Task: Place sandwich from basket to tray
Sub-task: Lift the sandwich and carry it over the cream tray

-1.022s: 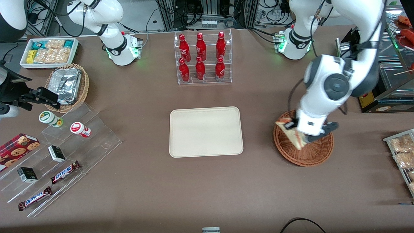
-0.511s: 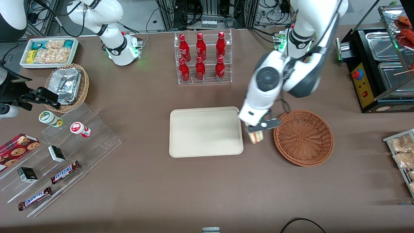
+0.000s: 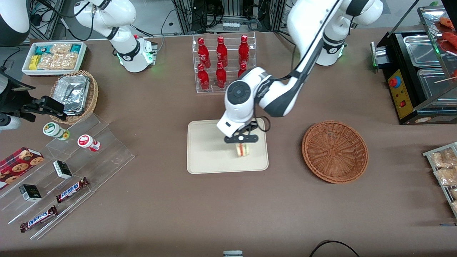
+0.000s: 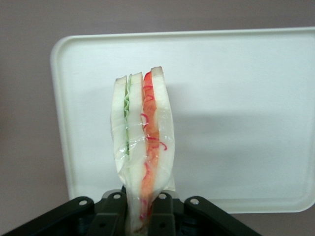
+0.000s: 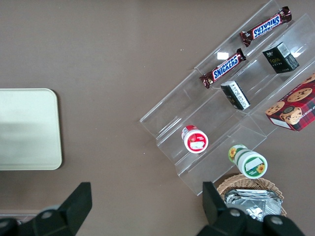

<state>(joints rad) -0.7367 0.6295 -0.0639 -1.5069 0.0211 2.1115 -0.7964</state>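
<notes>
Above the tray point(image 3: 203, 157), in the front view, the gripper point(image 3: 241, 139) hangs with the sandwich point(image 3: 242, 149) pinched between its fingers, the wedge pointing down over the part of the tray nearer the working arm's end of the table. The basket point(image 3: 335, 151) sits on the table toward that same end, well apart from the tray.

From the left wrist view, the gripper point(image 4: 142, 216) has its fingers point(image 4: 114, 216) pressed onto the wrapped sandwich point(image 4: 142, 147) at its base, red and green filling layers showing edge-on, with the tray point(image 4: 246, 123) spread underneath.

From the right wrist view, one end of the tray point(image 5: 27, 128) shows on the brown table.
</notes>
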